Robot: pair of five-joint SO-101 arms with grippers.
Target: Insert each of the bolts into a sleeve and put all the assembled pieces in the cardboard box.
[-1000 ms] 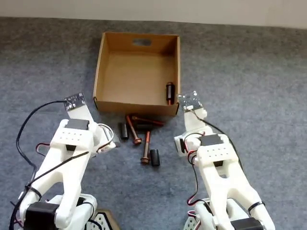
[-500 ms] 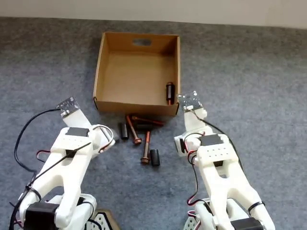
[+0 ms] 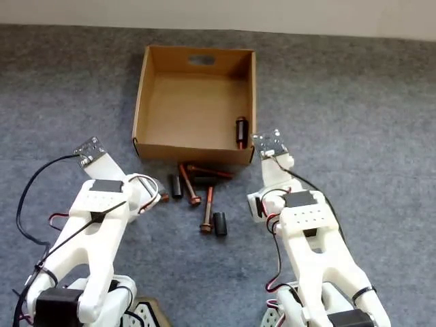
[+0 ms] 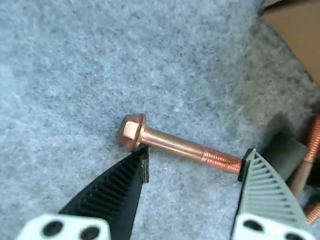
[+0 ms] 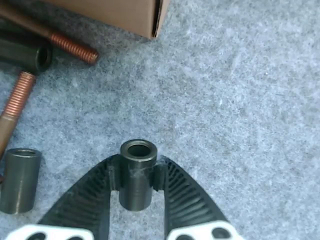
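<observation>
Swung leftward from the cardboard box (one assembled piece lies in its near-right corner), the left gripper stands open, tips at either end of a bolt on the carpet; the right gripper clamps a sleeve.

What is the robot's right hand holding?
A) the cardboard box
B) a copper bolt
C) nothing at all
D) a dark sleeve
D: in the right wrist view, the right hand is closed around a dark sleeve, with the sleeve's hollow end poking out past the fingertips.
</observation>
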